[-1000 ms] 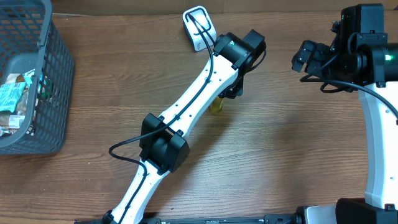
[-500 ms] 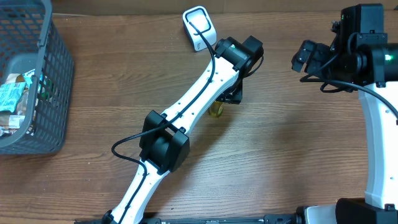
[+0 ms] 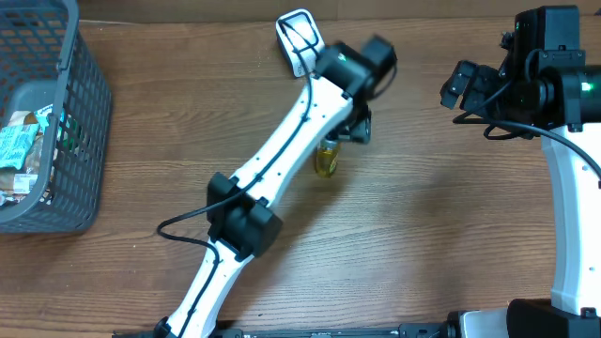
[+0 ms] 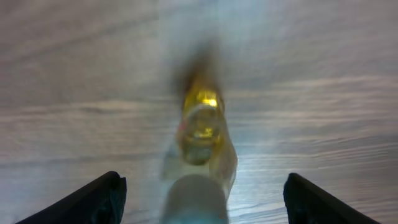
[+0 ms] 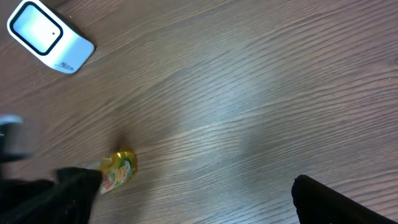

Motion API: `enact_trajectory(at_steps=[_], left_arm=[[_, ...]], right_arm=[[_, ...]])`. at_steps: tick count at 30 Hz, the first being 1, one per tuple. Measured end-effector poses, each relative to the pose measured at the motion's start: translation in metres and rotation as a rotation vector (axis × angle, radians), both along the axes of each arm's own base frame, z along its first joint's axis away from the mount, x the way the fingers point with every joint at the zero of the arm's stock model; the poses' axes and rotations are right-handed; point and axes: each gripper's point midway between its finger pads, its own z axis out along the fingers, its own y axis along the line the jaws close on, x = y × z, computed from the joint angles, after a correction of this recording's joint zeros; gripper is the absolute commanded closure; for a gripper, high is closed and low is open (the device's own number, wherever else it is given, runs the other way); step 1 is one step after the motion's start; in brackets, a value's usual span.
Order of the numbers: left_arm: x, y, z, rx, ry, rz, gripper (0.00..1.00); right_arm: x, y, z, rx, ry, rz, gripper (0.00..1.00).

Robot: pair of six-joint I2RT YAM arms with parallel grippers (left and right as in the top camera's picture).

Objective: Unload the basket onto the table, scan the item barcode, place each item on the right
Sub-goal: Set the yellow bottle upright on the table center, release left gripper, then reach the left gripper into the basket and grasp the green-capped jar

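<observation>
— Wood-grain table (image 3: 423, 235) is seen under everything. Where is the item placed against the left gripper?

— The yellow item (image 3: 327, 158) is found near the table's middle. From the left wrist it is framed between the left gripper (image 4: 204, 186) fingers (image 4: 102, 199), which are spread wide and touch nothing.

— Its long axis?

— From overhead it appears to run roughly upright. It stands on its base, though the close view is blurred.

— Which arm is nearer?

— The left one, judged by its wrist being poised right over the item. The right gripper (image 3: 460, 86) is held well apart on the right, jaws wide, nothing between them. Farther off, the white scanner (image 3: 299, 42) is set at the far edge, slightly left of the item, window up. The item is being let go here, not carried toward the far side.

— What is hidden?

— No barcode is made out in any of the 3 views. The left fingertips are covered by the wrist from overhead, and the basket (image 3: 56, 188) is cut off at the left.
</observation>
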Motion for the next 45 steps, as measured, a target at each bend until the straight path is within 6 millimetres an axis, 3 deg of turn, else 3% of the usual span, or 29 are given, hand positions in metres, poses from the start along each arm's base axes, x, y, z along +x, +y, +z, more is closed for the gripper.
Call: enact_trajectory(at_steps=[5, 8, 10, 11, 16, 21, 26, 30, 33, 39, 45], left_arm=[[0.030, 0.033, 0.065, -0.100, -0.154, 0.052, 0.17], [0.044, 0.072, 0.115, -0.153, -0.269, 0.117, 0.17], [0.047, 0.107, 0.150, -0.179, -0.353, 0.180, 0.16], [0.048, 0.126, 0.167, -0.185, -0.395, 0.216, 0.11], [0.033, 0.243, 0.240, -0.157, -0.601, 0.442, 0.07], [0.005, 0.356, 0.271, -0.040, -0.710, 0.681, 0.10], [-0.022, 0.447, 0.268, 0.072, -0.706, 0.888, 0.00], [-0.040, 0.499, 0.257, 0.111, -0.677, 1.009, 0.00], [-0.044, 0.526, 0.241, 0.108, -0.633, 1.051, 0.01], [-0.028, 0.564, 0.179, 0.063, -0.477, 1.069, 0.41], [0.001, 0.572, 0.109, 0.013, -0.313, 0.992, 0.41]], right_arm=[[0.000, 0.000, 0.000, 0.000, 0.000, 0.000, 0.00], [0.000, 0.000, 0.000, 0.000, 0.000, 0.000, 0.00], [0.000, 0.000, 0.000, 0.000, 0.001, 0.000, 0.00], [0.000, 0.000, 0.000, 0.000, 0.000, 0.000, 0.00], [0.000, 0.000, 0.000, 0.000, 0.001, 0.001, 0.00], [0.000, 0.000, 0.000, 0.000, 0.000, 0.000, 0.00], [0.000, 0.000, 0.000, 0.000, 0.000, 0.000, 0.00], [0.000, 0.000, 0.000, 0.000, 0.000, 0.000, 0.00], [0.000, 0.000, 0.000, 0.000, 0.000, 0.001, 0.00], [0.000, 0.000, 0.000, 0.001, 0.000, 0.000, 0.00], [0.000, 0.000, 0.000, 0.001, -0.001, 0.000, 0.00]])
